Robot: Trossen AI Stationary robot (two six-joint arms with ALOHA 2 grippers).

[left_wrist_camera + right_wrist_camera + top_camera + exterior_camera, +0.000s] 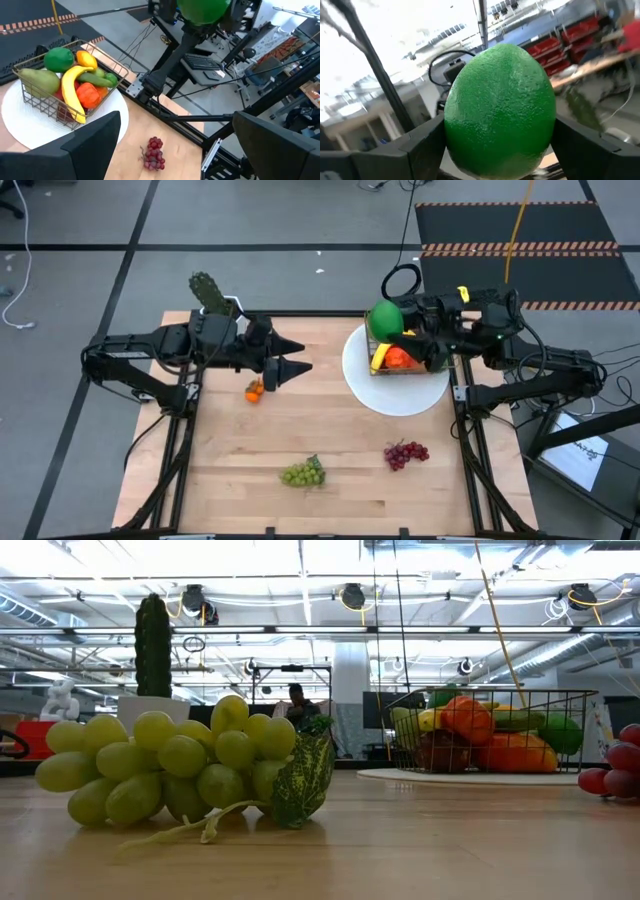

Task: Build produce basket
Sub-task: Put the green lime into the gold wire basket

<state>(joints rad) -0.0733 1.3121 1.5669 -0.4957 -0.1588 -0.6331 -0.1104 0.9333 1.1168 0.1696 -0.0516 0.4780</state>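
Observation:
The wire basket (408, 363) stands on a white plate (375, 392) at the table's far right. It holds produce: a banana (71, 95), a pear (37, 80), a lime (58, 58) and other fruit. My right gripper (390, 326) is shut on a large green lime (500, 110), up in the air over the basket's far left corner. My left gripper (305, 357) hangs open and empty over the table's far middle. A small orange fruit (254, 390), green grapes (303, 472) and purple grapes (405, 453) lie on the table. My right gripper pinches the green lime by its two opposite sides (454, 131) between its two fingers (422, 145). The fingers come about level from the table's right side. The lime is lifted clear, above the basket's rim, and bulges out well past both fingers.
A potted cactus (210, 292) stands at the table's far left corner, behind the left arm. The wooden table (330, 430) has bare room in its middle, between the two grape bunches and the plate. A person (297, 700) sits in the room behind the table.

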